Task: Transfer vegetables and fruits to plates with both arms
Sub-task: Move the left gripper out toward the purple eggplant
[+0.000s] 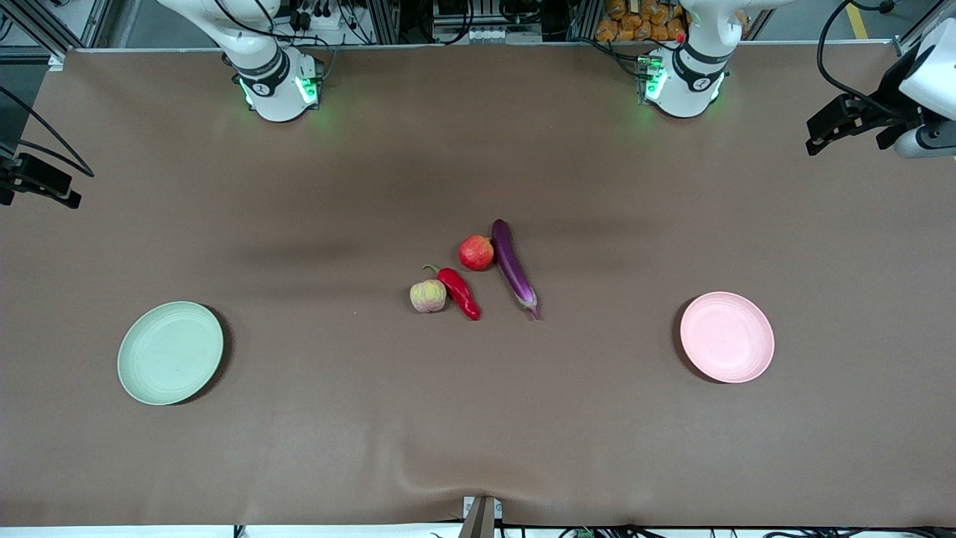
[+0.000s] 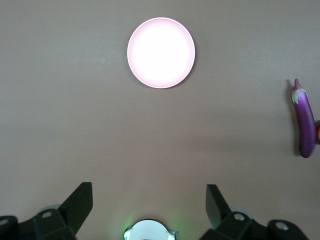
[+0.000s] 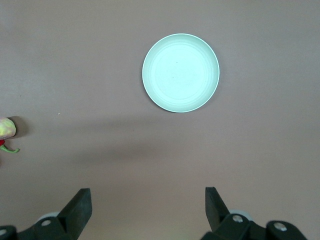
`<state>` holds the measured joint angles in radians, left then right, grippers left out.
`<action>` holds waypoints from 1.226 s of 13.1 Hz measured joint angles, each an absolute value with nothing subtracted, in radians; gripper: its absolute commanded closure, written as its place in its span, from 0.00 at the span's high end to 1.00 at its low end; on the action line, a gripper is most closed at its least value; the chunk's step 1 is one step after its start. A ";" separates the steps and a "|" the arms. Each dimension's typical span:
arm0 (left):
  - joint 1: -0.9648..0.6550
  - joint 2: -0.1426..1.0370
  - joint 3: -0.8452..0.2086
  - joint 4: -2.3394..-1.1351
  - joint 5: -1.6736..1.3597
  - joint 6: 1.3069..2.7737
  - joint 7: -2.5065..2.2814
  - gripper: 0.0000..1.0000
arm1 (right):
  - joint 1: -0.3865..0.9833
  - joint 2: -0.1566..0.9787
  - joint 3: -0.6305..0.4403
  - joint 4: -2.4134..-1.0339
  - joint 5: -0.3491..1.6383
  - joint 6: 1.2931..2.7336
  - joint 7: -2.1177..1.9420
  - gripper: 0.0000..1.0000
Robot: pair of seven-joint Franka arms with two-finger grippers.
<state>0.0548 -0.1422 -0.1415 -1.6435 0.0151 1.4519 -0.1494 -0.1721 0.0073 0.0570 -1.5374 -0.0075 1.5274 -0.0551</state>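
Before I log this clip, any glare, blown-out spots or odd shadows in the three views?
Left wrist view: the pink plate is blown out to near white. Right wrist view: the green plate is evenly exposed. Front view: soft dark shadow bands cross the table; green base lights spill onto it.

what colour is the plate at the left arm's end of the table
Pale pink. The plate shows its colour best in the front view; the left wrist view washes it out.

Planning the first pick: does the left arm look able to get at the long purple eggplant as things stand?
Probably yes. The long purple eggplant lies bare on the table toward the left arm's end of the cluster, touching only the round red fruit. The left gripper hangs open above the table, nothing between.
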 measured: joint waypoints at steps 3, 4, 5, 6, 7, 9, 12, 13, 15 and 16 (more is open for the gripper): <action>0.057 -0.142 -0.141 -1.626 0.015 1.442 -0.149 1.00 | -0.173 0.007 0.054 -1.537 -0.007 1.527 -0.055 1.00; 0.057 -0.141 -0.141 -1.618 0.015 1.437 -0.149 1.00 | -0.173 0.007 0.054 -1.537 -0.007 1.527 -0.055 1.00; 0.056 -0.138 -0.141 -1.609 0.015 1.434 -0.149 1.00 | -0.173 0.007 0.054 -1.537 -0.007 1.527 -0.055 1.00; 0.055 -0.133 -0.141 -1.602 0.015 1.431 -0.149 1.00 | -0.173 0.007 0.054 -1.538 -0.007 1.527 -0.055 1.00; 0.052 -0.126 -0.143 -1.597 0.014 1.429 -0.149 1.00 | -0.173 0.007 0.054 -1.538 -0.007 1.527 -0.055 1.00; 0.045 -0.114 -0.152 -1.593 0.006 1.429 -0.149 1.00 | -0.173 0.007 0.054 -1.538 -0.007 1.528 -0.055 1.00; 0.037 -0.095 -0.167 -1.592 -0.016 1.428 -0.165 1.00 | -0.172 0.007 0.057 -1.538 -0.007 1.528 -0.055 1.00; 0.036 -0.082 -0.173 -1.592 -0.044 1.427 -0.197 1.00 | -0.172 0.007 0.056 -1.538 -0.007 1.528 -0.055 1.00; 0.034 -0.038 -0.213 -1.592 -0.074 1.434 -0.298 1.00 | -0.173 0.007 0.055 -1.538 -0.007 1.528 -0.055 1.00; 0.031 -0.011 -0.246 -1.592 -0.078 1.452 -0.355 1.00 | -0.173 0.007 0.054 -1.538 -0.007 1.528 -0.055 1.00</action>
